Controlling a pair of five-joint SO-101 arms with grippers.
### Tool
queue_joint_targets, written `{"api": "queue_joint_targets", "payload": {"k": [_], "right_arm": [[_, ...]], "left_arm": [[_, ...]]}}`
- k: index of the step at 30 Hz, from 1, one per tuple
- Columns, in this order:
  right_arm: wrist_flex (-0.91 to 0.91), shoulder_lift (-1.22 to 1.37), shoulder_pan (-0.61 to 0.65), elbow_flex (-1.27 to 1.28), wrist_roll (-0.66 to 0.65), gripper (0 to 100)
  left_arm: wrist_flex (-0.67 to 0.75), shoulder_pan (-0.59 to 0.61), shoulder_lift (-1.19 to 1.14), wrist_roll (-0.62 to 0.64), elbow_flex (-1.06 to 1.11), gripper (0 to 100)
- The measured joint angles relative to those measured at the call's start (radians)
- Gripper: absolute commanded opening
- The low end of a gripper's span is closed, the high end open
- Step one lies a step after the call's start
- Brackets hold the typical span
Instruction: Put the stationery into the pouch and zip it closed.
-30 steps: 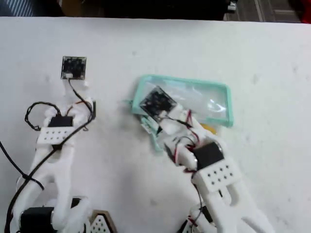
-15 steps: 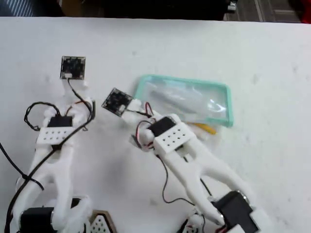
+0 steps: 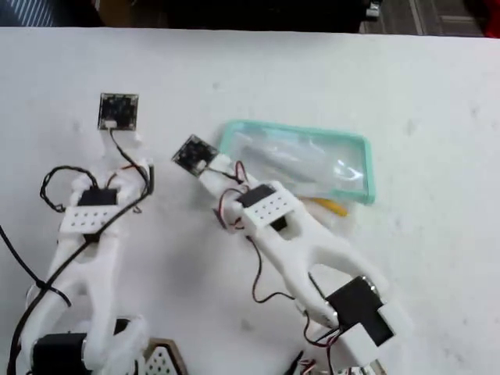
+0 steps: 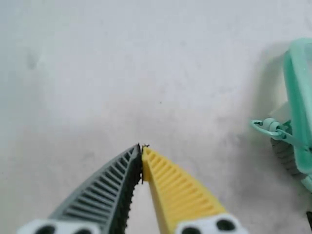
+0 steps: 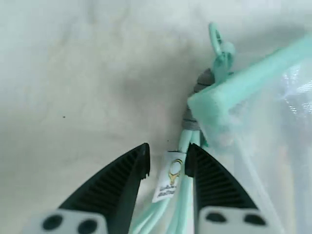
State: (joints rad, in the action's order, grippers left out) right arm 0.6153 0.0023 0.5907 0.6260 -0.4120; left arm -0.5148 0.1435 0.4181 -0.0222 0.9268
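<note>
The pouch [image 3: 312,160], clear with a mint-green edge, lies flat right of the table's middle. Something long and pale shows through its clear face. A yellow piece of stationery [image 3: 333,207] pokes out beside its near edge. My right gripper [image 5: 168,156] is open at the pouch's left corner [image 5: 229,95], with a white label tag [image 5: 168,178] and mint-green cords between its fingers. The zipper pull [image 5: 218,46] lies just beyond that corner. My left gripper [image 4: 142,147] is shut on nothing, over bare table left of the pouch's zipper pull [image 4: 267,126].
The white table [image 3: 406,86] has free room to the right of the pouch and behind it. The left arm [image 3: 90,211] and the right arm [image 3: 305,242] stand side by side near the front edge, with loose cables around them.
The right arm has swung left off the pouch's left corner and now points at that corner from the near side. The left arm has kept still.
</note>
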Motion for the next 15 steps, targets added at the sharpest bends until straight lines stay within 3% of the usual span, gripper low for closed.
{"api": "queue_joint_targets", "payload": {"k": [15], "right_arm": [[-0.041,0.077,-0.012,-0.015,0.000,12.4]], "left_arm": [[0.003,-0.003,0.000,0.000,0.006,3]]}}
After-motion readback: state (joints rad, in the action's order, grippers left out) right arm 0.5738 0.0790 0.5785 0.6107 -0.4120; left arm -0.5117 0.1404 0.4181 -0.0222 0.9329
